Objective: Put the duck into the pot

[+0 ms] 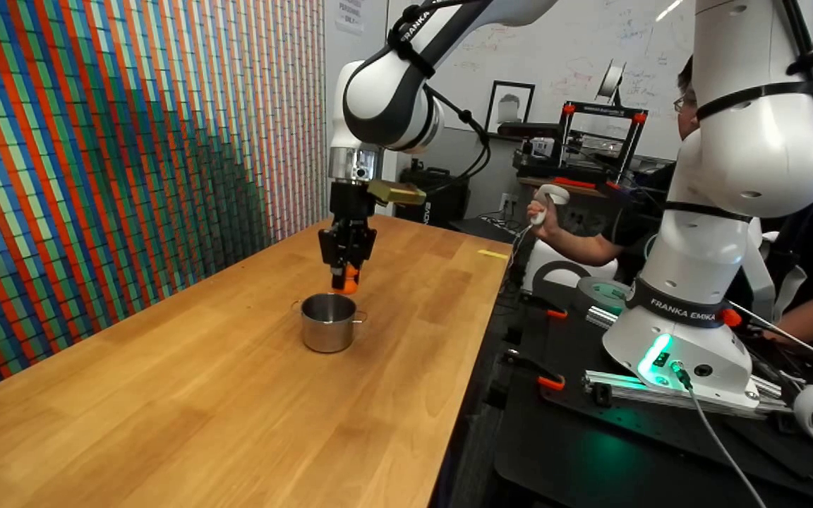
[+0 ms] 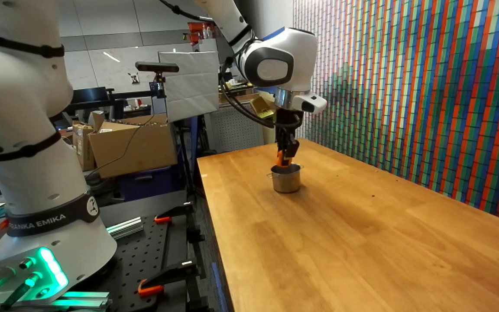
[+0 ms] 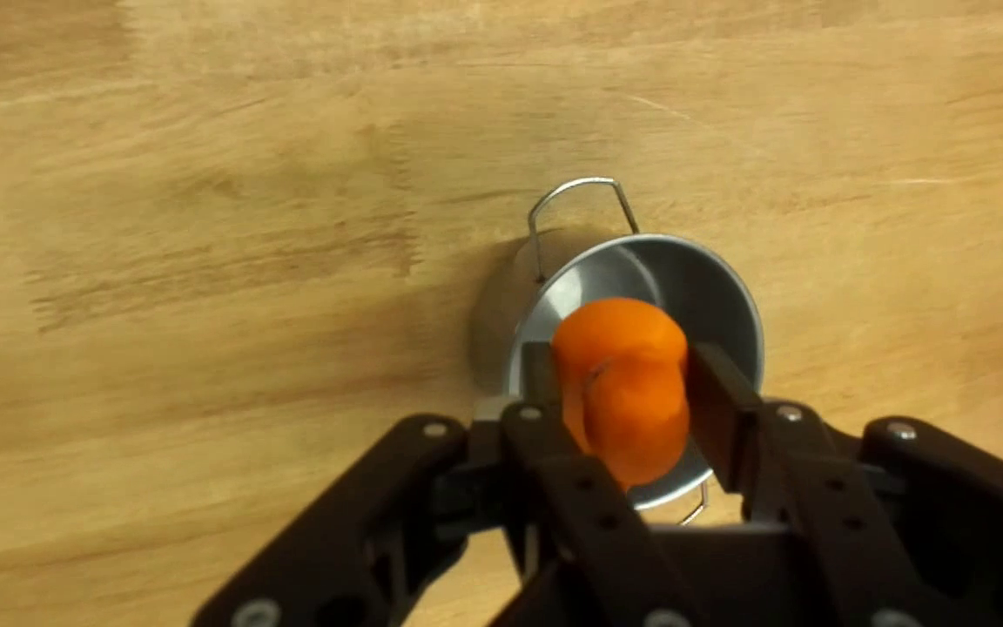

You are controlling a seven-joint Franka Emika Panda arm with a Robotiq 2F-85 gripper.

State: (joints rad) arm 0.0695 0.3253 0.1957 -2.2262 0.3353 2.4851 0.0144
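Right of centre in the wrist view, the duck [image 3: 636,409] is pinched in the gripper [image 3: 622,374], whose fingers [image 3: 722,392] press both sides and are parted only as far as the body between them requires. It hangs over the pot [image 1: 327,335], which stands upright on the table [image 1: 188,395], left of and below the centre in an exterior view. In both exterior views the duck's underside lies about in line with the far side of the rim [image 1: 323,294]; whether any of it dips inside I cannot tell.

What remains, I judge, is a little lowering and a release; aim is the chief worry. In an exterior view the duck [image 1: 347,282] is nearer the right of the pot than its middle, so opening now might drop it on the rim and roll it off onto the table. Lowering off-centre has its own danger: a finger landing on the rim could tip or push the pot, which I expect is light. In the wrist view the upper handle [image 3: 584,180] seems out of the way; the lower handle [image 3: 694,515], partly hidden by the gripper, might be snagged. Fingers that part unevenly could nudge the duck sideways, or leave it clinging to one.
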